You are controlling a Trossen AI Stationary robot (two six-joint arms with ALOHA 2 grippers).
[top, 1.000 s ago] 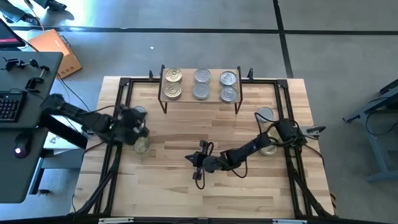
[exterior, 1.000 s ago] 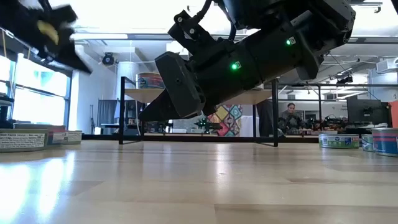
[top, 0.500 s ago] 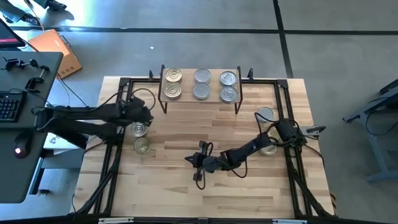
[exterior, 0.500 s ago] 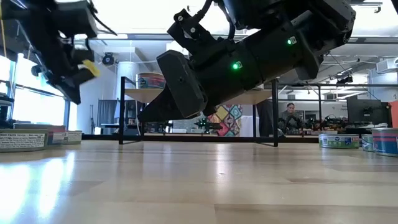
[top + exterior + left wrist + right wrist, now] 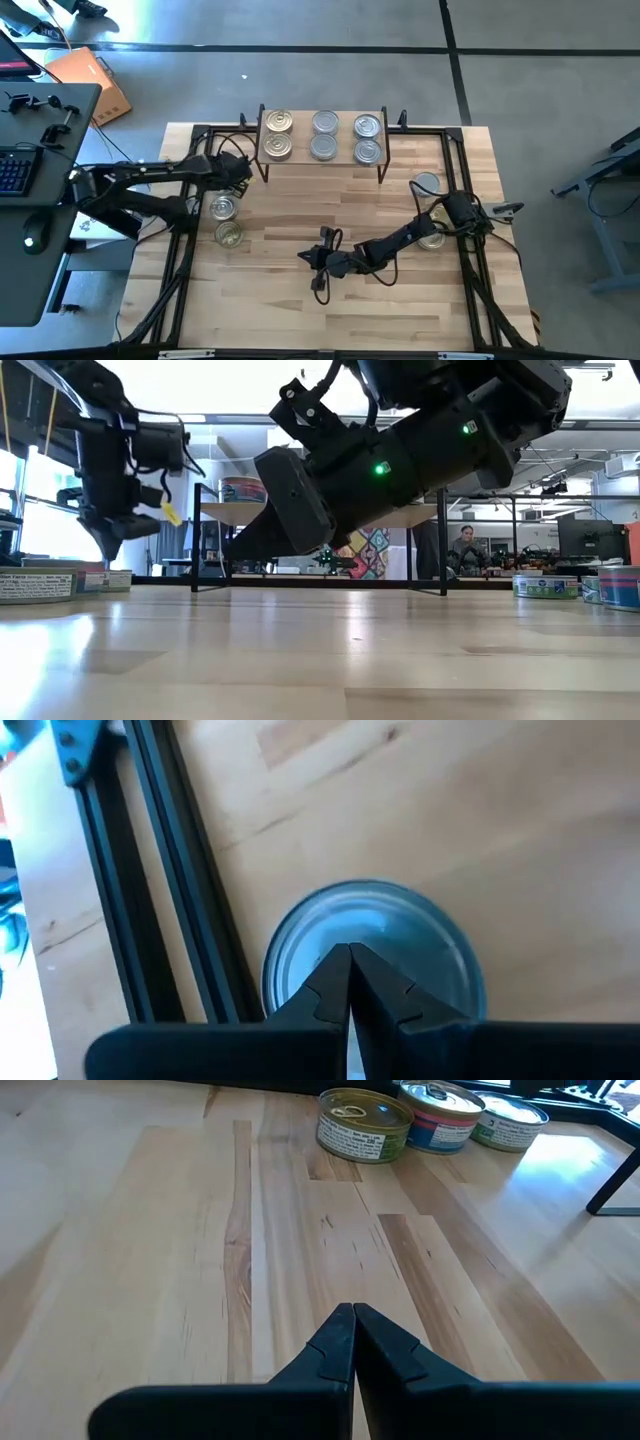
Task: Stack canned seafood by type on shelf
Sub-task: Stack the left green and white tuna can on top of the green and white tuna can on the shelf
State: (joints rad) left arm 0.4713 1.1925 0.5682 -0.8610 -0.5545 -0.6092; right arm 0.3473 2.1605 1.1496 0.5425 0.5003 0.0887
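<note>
Low light-wood shelf (image 5: 322,160) on black legs, far centre of worktop (image 5: 330,300): six round silver and gold tins. Left gripper (image 5: 236,172), fingers together, empty, hovers over a silver-lidded tin (image 5: 372,952) at far left. Step: approach; next needs fingers parted; right gripper (image 5: 319,258) closed, idle mid-worktop.

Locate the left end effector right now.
In the high view, the left end effector is shut above the table's left side, over a silvery can, just left of the shelf.

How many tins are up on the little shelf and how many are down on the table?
Tins on the shelf: 6
Tins on the table: 6
Total: 12 tins
</note>
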